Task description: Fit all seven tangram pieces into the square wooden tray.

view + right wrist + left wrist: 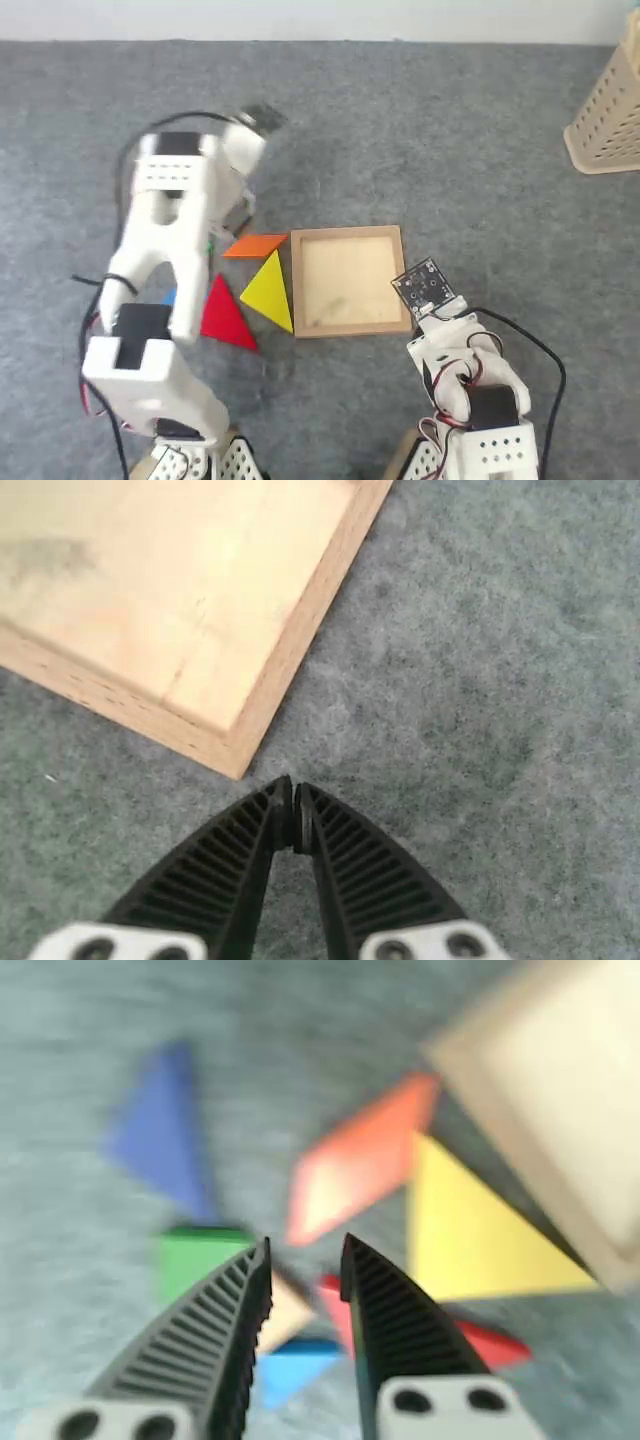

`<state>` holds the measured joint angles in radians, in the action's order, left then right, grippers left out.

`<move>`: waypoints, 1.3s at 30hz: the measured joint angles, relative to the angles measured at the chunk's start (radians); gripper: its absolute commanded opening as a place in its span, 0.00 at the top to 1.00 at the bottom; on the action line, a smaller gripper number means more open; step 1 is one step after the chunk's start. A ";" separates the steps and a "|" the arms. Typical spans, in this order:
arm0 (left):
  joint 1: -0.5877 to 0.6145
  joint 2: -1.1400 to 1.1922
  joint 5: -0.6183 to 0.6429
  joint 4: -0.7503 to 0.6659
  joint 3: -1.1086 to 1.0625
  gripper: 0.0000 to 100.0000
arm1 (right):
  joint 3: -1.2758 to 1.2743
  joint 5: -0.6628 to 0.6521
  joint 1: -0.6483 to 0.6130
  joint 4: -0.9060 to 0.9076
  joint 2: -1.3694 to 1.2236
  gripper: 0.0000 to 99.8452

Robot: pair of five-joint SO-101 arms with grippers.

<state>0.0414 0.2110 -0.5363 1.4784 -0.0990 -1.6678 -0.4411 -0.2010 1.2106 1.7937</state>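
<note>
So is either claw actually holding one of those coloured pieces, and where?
No, nothing is held. The left gripper hangs open above the loose coloured pieces; the right gripper is shut and empty beside a corner of the square wooden tray.

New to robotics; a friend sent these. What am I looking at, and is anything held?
Two white robot arms stand at a grey table. One picture looks down from above; the other two come from a camera on each arm's wrist, so the black ridged fingers are that arm's own gripper. The left gripper is open above the coloured pieces, holding nothing. The right gripper is shut, empty, beside a corner of the wooden tray, which holds no pieces. Next to the tray lie a yellow triangle, a red triangle and an orange parallelogram.
</note>
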 measured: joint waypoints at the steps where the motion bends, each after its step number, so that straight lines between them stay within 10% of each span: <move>1: -0.021 0.000 0.000 0.012 -0.023 0.91 | 0.000 0.000 0.000 0.000 0.000 0.99; 14: 0.043 -0.506 -0.094 -0.117 -0.657 0.77 | 0.000 0.000 0.000 0.000 0.000 0.99; 28: 0.161 -0.212 -0.328 -0.118 -0.629 0.77 | 0.000 0.000 0.000 0.000 0.000 0.99; 39: 0.189 -0.114 -0.279 -0.242 -0.534 0.78 | 0.000 0.000 0.000 0.000 0.000 0.99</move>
<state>0.2302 0.0974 -0.8155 1.2359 -0.6329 -1.6678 -0.4411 -0.2010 1.2106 1.7937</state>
